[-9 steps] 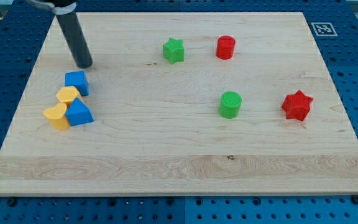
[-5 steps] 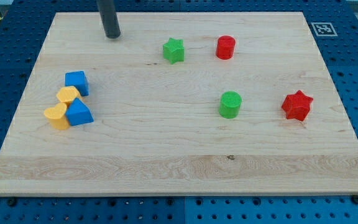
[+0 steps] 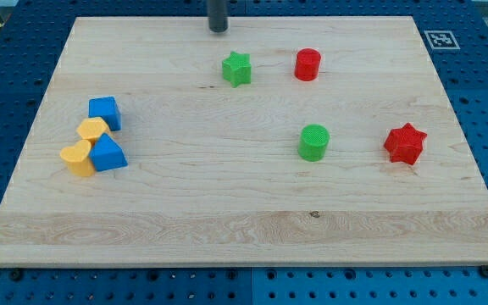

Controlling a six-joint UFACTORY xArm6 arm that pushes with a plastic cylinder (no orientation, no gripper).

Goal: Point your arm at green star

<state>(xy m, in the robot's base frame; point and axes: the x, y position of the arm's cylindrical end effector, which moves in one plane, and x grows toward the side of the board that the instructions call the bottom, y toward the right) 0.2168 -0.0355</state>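
Note:
The green star (image 3: 237,69) lies on the wooden board (image 3: 244,203) in the upper middle of the view. My tip (image 3: 219,30) is at the board's top edge, a short way above and slightly left of the green star, not touching it. Only the lowest part of the dark rod shows; the rest is cut off by the view's top.
A red cylinder (image 3: 307,64) sits right of the green star. A green cylinder (image 3: 313,142) and a red star (image 3: 405,143) lie at the right. At the left are a blue cube (image 3: 104,112), two yellow blocks (image 3: 92,129) (image 3: 77,158) and a blue block (image 3: 108,153), clustered.
My tip has moved from above the left cluster up and to the right along the top of the board, ending close above the green star. No block has moved.

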